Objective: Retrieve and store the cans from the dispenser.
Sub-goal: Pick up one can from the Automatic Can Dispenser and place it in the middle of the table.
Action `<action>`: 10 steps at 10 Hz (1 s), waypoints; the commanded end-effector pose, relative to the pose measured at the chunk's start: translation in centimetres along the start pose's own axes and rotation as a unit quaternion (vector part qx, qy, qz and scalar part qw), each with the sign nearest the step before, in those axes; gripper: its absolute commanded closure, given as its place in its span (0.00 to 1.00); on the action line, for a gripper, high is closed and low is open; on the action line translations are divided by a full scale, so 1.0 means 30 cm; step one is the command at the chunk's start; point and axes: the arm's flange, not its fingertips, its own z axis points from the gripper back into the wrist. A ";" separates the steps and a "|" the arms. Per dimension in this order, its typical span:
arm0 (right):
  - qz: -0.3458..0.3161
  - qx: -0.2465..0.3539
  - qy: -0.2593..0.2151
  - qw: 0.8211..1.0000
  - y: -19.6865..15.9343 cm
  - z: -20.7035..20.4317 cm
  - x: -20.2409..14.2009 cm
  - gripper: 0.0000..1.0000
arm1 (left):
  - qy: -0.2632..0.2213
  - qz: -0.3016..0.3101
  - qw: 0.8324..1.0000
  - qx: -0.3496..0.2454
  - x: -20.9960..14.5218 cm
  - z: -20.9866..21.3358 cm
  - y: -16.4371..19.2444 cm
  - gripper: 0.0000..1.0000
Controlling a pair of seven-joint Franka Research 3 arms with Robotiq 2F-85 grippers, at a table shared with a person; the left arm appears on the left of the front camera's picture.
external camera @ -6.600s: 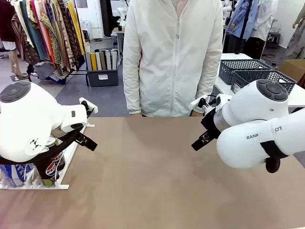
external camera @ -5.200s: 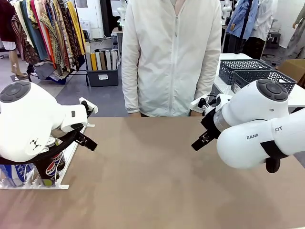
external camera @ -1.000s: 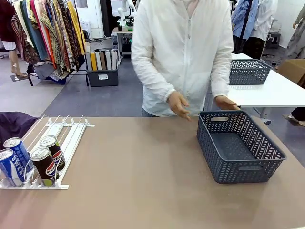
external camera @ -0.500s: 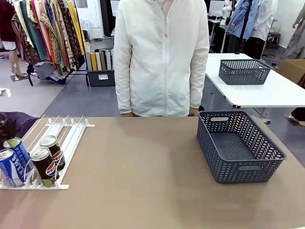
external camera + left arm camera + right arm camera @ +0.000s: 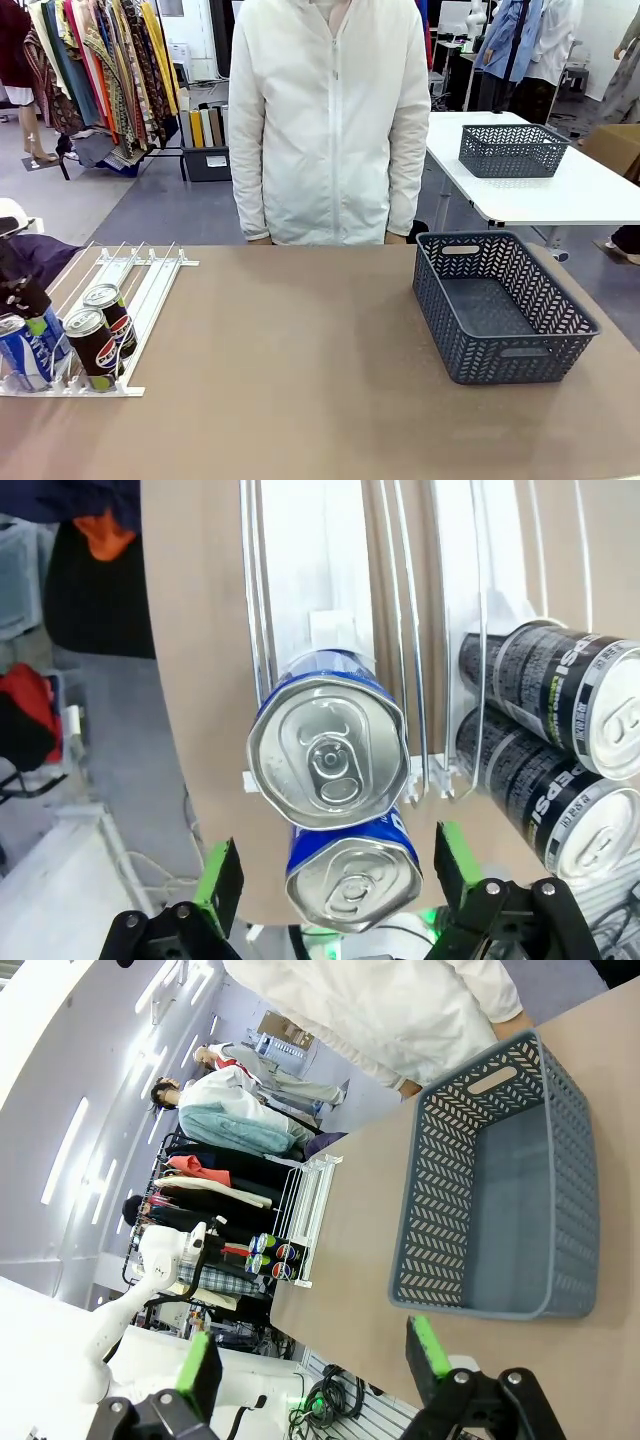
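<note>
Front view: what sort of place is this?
Likely a robot test space staged like a shop: racks of clothes behind, with a white can dispenser and a grey mesh basket on the table.

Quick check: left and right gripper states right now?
Left gripper: open, holding nothing, poised over the blue cans.
Right gripper: open, holding nothing.

— What's the count?
— Four cans: two blue cans [image 5: 328, 738], two black Pepsi cans [image 5: 556, 685], plus one dispenser [image 5: 141, 283]
— Baskets?
— Two mesh baskets [image 5: 441, 300]: one on the desk [image 5: 300, 390], one on the white table [image 5: 600, 196]. Several people [image 5: 330, 120] too
</note>
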 end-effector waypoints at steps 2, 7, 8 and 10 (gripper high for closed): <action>0.009 0.009 -0.008 1.000 0.009 0.001 0.018 0.00 | 0.010 -0.005 1.000 0.001 -0.076 -0.067 -0.002 0.00; 0.009 0.009 -0.008 1.000 0.009 0.001 0.018 0.00 | 0.005 -0.012 1.000 -0.006 -0.072 -0.075 -0.009 1.00; 0.009 0.009 -0.008 1.000 0.009 0.001 0.018 0.00 | -0.002 -0.011 1.000 -0.010 -0.074 -0.078 -0.011 1.00; 0.009 0.009 -0.008 1.000 0.009 0.001 0.018 0.00 | -0.003 -0.009 1.000 -0.011 -0.070 -0.084 -0.011 1.00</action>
